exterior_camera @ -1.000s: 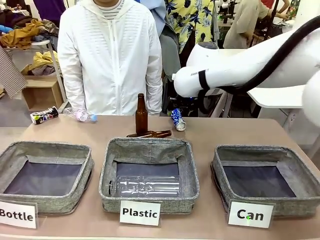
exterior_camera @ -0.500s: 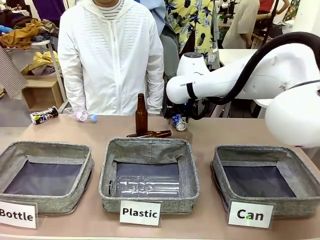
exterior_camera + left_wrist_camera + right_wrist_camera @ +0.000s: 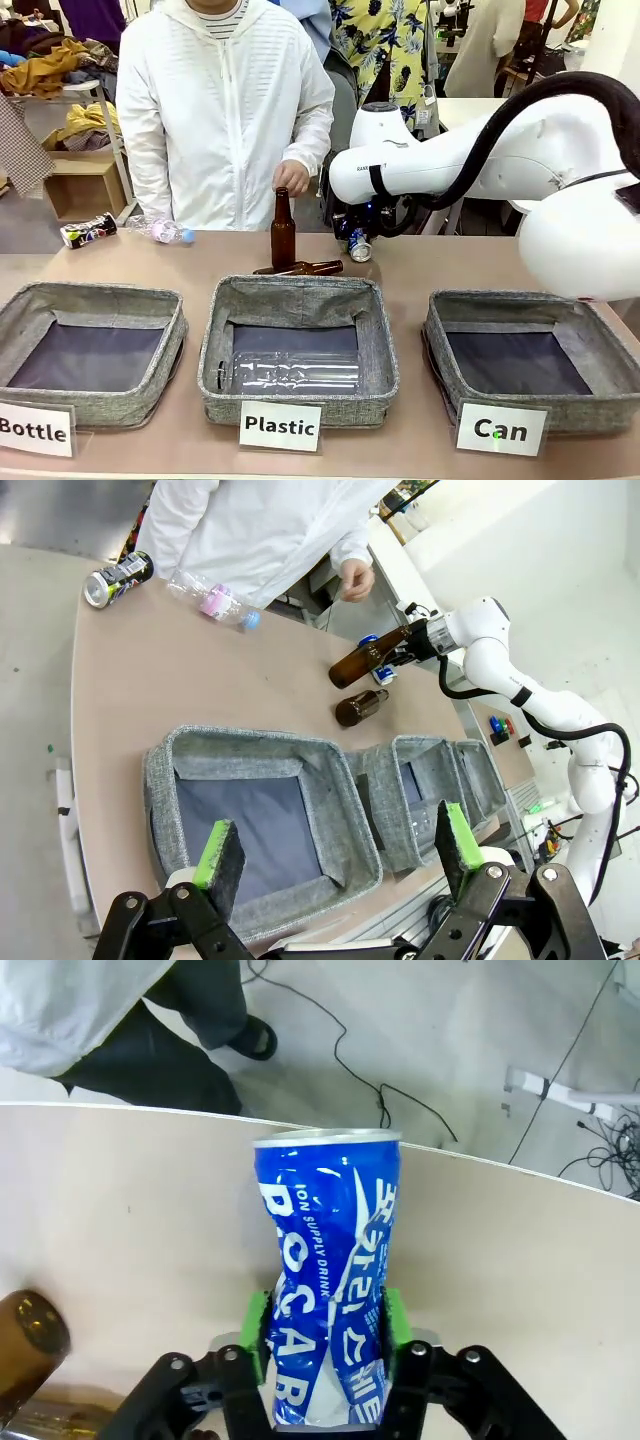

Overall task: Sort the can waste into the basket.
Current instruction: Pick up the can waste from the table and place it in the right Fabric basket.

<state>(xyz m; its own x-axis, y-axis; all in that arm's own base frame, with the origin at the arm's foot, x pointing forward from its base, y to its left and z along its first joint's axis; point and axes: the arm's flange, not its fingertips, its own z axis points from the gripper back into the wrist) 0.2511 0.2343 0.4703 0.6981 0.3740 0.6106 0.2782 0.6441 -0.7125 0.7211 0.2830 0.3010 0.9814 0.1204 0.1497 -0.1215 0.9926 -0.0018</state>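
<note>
My right fingers [image 3: 393,1322] clench the dented blue can [image 3: 325,1290], centre frame, near the surface's [image 3: 420,265] far edge. Just left stand an upright brown bottle [image 3: 283,230] and a lying bottle [image 3: 305,268]. The Can basket [image 3: 520,298] sits lower right. My left fingers [image 3: 220,852] hang spread, empty.

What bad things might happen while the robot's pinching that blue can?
The right end effector pinches the blue can on its crumpled part, so it might slip out. The upright brown bottle stands close beside it and might get knocked over. The Can basket sits across the table, so a drop would miss it.
</note>
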